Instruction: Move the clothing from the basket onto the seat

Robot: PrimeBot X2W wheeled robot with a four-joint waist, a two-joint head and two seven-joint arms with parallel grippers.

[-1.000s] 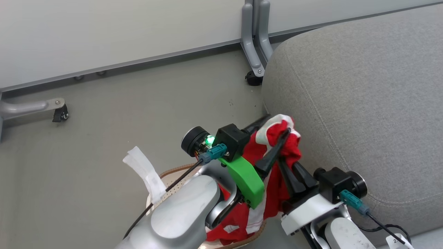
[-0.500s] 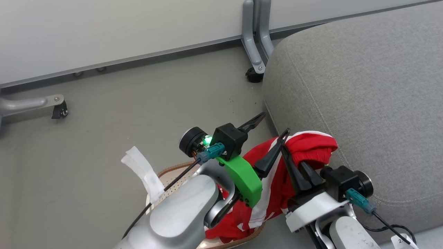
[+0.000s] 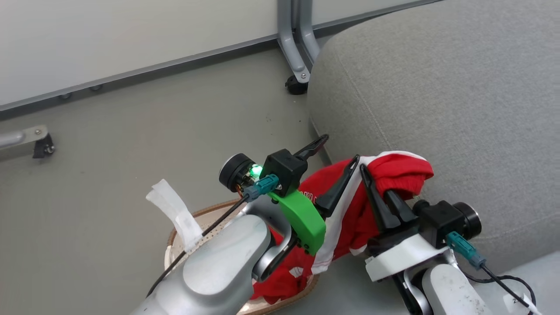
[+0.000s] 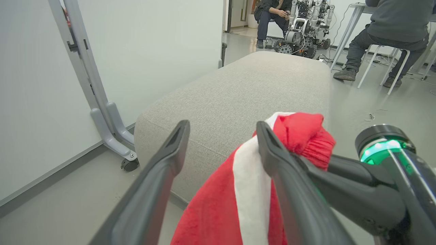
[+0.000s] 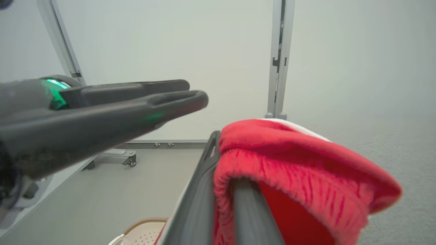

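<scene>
My right gripper (image 3: 372,179) is shut on a bunched end of the red clothing (image 3: 404,170), held at the near-left edge of the grey seat (image 3: 437,87). The white-striped garment trails down into the cream basket (image 3: 175,245), whose brown rim shows under my left forearm. More red fabric with white trim (image 3: 280,284) lies in the basket. My left gripper (image 3: 340,149) is open just left of the garment, holding nothing. In the left wrist view its fingers (image 4: 177,136) frame the seat (image 4: 238,88) and the clothing (image 4: 218,211). In the right wrist view, the right gripper (image 5: 224,160) pinches the clothing (image 5: 289,163).
A grey partition leg with a caster (image 3: 296,83) stands on the floor just beyond the seat's corner, another caster (image 3: 42,146) at far left. A white tape strip (image 3: 175,214) sticks up from my left forearm. Seated people (image 4: 391,27) and other robots (image 4: 303,30) are beyond the seat.
The left gripper has opened a little wider. The right gripper has carried the bunched end rightward to the seat's edge. The head camera has also shifted.
</scene>
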